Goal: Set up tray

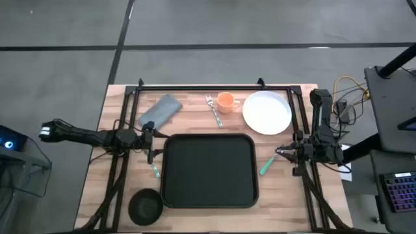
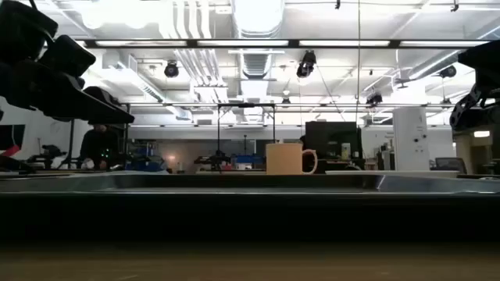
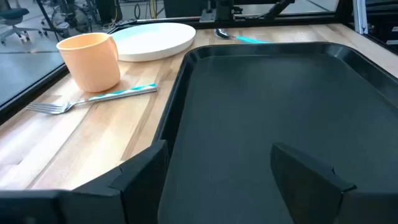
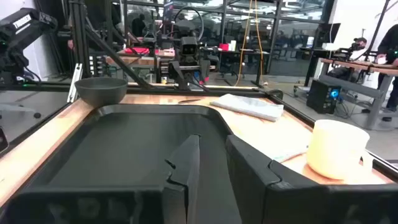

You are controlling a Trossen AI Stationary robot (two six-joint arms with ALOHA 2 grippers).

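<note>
The large black tray (image 1: 208,170) lies flat on the middle of the wooden table; it also fills the left wrist view (image 3: 267,106) and the right wrist view (image 4: 124,143). My left gripper (image 1: 151,143) (image 3: 217,171) is open and hovers at the tray's left rim, one finger over the wood and one over the tray floor. My right gripper (image 1: 279,153) (image 4: 212,163) hangs at the tray's right rim, its fingers drawn together to a slit. Just off that gripper lies a green-handled spoon (image 1: 267,165) (image 3: 239,37) on the wood.
Behind the tray stand a grey folded napkin (image 1: 160,111), a fork (image 1: 213,110) (image 3: 93,98), an orange cup (image 1: 225,101) (image 3: 92,61) and a white plate (image 1: 266,112) (image 3: 152,40). A small black bowl (image 1: 145,206) (image 4: 99,90) sits at the near left, and a teal-handled utensil (image 1: 156,170) lies beside the tray's left edge.
</note>
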